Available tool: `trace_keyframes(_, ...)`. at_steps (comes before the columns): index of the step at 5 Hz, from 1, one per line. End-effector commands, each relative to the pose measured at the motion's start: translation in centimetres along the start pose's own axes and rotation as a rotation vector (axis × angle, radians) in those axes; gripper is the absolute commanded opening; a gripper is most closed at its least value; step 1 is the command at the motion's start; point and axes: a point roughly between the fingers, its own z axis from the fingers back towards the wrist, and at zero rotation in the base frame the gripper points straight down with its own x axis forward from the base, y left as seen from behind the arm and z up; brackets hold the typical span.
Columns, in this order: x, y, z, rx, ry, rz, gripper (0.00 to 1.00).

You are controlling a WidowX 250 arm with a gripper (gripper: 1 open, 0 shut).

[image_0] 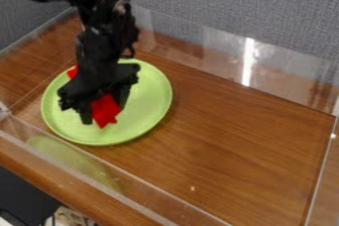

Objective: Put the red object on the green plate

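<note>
Gripper (102, 106) clamped tight on the red object (106, 110), poised low over the green plate (149, 101), inside its left half. Plate rim close to the clear front wall (159, 202). Wide bare wooden floor (252, 141) to the right.

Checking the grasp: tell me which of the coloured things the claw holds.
The red object, clamped in the claw. The other coloured thing, the green plate, lies flat on the table beneath it.
</note>
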Motion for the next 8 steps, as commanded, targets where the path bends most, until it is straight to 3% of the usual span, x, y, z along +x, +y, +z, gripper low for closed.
trace_keyframes(1,0.0,-1.7,1.3,-0.048,0.004,-0.066,0.0)
trace_keyframes(2,1.7,-1.0,2.0,-0.05,0.022,-0.051,0.0)
trace_keyframes(3,1.9,-0.6,2.5,-0.041,0.037,-0.048,1.0)
trace_keyframes(4,2.7,-0.1,4.1,-0.058,0.068,-0.026,1.0)
trace_keyframes(5,4.2,0.3,7.0,-0.104,0.13,0.022,1.0)
trace_keyframes(6,5.4,0.5,9.7,-0.147,0.161,0.033,1.0)
trace_keyframes(7,5.0,0.9,9.9,-0.139,0.163,0.03,1.0)
trace_keyframes(8,3.8,1.9,9.2,-0.122,0.162,0.031,1.0)
